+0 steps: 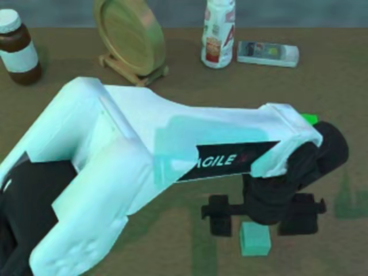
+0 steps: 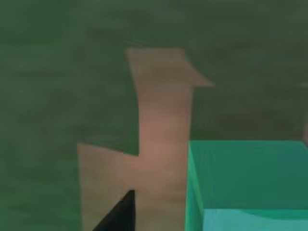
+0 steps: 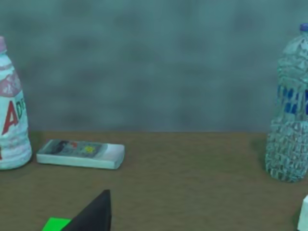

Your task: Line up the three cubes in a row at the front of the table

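- Left arm is reaching across the table (image 1: 339, 69) from the top view's left, its left gripper (image 1: 263, 215) hanging over the front centre-right with fingers spread wide.
- Teal cube (image 1: 255, 238) is sitting on the table just in front of that gripper, between the two fingers' lines but not gripped; the left wrist view is showing it (image 2: 250, 183) close beside a dark fingertip (image 2: 118, 216).
- Bright green cube (image 1: 309, 119) is peeking out behind the arm's wrist, mid-right.
- Pale yellow-green cube: not seeing it.
- Right gripper: only a dark finger tip (image 3: 94, 214) showing in its wrist view, can't tell its opening.
- Along the back edge: brown jar (image 1: 16, 47), round wooden plate on stand (image 1: 129, 37), white bottle (image 1: 218, 31), remote (image 1: 268, 53); a clear water bottle (image 3: 288, 110) is standing further right.
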`<state>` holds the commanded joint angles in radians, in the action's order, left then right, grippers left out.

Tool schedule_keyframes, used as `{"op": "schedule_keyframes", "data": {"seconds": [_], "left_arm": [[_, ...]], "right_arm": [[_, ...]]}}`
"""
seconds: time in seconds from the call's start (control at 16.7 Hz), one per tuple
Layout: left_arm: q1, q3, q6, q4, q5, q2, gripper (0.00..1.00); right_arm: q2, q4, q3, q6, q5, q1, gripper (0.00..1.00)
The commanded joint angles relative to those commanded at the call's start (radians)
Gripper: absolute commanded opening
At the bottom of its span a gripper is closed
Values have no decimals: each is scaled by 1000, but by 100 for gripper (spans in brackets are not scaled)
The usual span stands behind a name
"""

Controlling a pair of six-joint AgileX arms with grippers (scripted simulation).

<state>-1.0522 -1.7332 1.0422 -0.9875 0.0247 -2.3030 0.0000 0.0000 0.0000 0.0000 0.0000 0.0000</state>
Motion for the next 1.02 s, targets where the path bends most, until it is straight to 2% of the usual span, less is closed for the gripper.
{"op": "schedule_keyframes", "data": {"seconds": [0.54, 1.02], "left_arm": [[3, -16, 2, -18, 0, 4, 100], [16, -171, 7, -238, 1, 67, 100]], "right_arm": [[0, 0, 0, 0, 0, 0, 100], [0, 0, 0, 0, 0, 0, 100]]}}
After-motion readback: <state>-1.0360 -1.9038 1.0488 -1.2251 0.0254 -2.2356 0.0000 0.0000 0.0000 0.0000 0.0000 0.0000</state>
